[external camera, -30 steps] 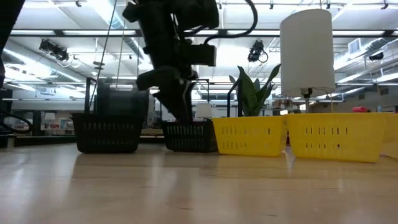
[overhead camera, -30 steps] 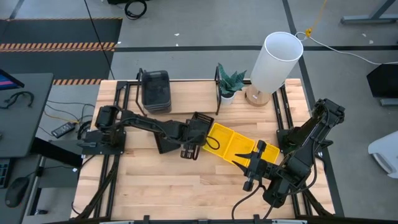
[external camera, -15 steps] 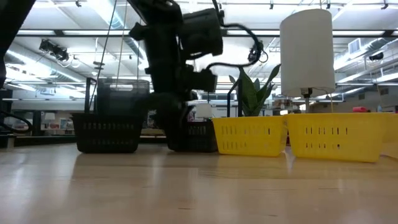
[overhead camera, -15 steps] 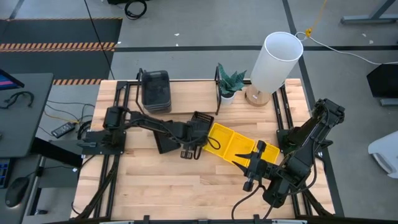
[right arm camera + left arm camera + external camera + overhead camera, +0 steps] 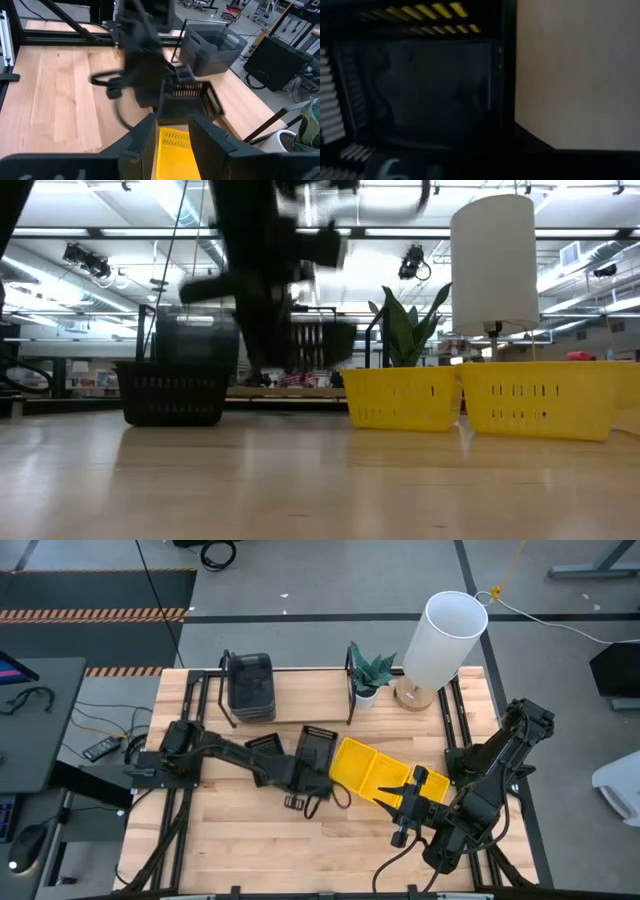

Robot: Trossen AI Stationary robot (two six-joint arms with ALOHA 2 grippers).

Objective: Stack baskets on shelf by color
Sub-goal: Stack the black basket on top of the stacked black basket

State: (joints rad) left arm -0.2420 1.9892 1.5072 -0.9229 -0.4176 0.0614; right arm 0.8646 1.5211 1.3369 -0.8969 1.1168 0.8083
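High view: the left gripper [image 5: 300, 785] sits at the middle of the tabletop [image 5: 250, 840], closed on a black slatted basket [image 5: 314, 752] that lies just beside the yellow baskets [image 5: 372, 772], on their side toward the left arm. A second black slatted basket [image 5: 263, 745] lies close by, farther from the yellow ones. The dark grey baskets [image 5: 250, 685] stand stacked on the shelf [image 5: 300, 690], with the potted plant [image 5: 368, 675] and a white lampshade [image 5: 440, 638] past its right end. The right gripper [image 5: 402, 815] waits just beyond the yellow baskets, on the side away from the shelf; whether its fingers are apart I cannot tell here. Low view: the held black basket [image 5: 325, 340] hangs blurred, clear of the tabletop, beside two yellow baskets [image 5: 400, 398] standing in a row; another black basket [image 5: 172, 393] rests on the wood farther off. Left wrist view: a dark basket interior [image 5: 420, 90] and pale wood [image 5: 575, 70] show, with yellow through the slats and a "6" readable at the bottom. Right wrist view: its own fingers [image 5: 145, 142] stand narrowly apart above a yellow basket [image 5: 172, 150], and beyond it the left arm carries the black basket [image 5: 187, 102], empty as far as can be seen. No other writing can be read anywhere.
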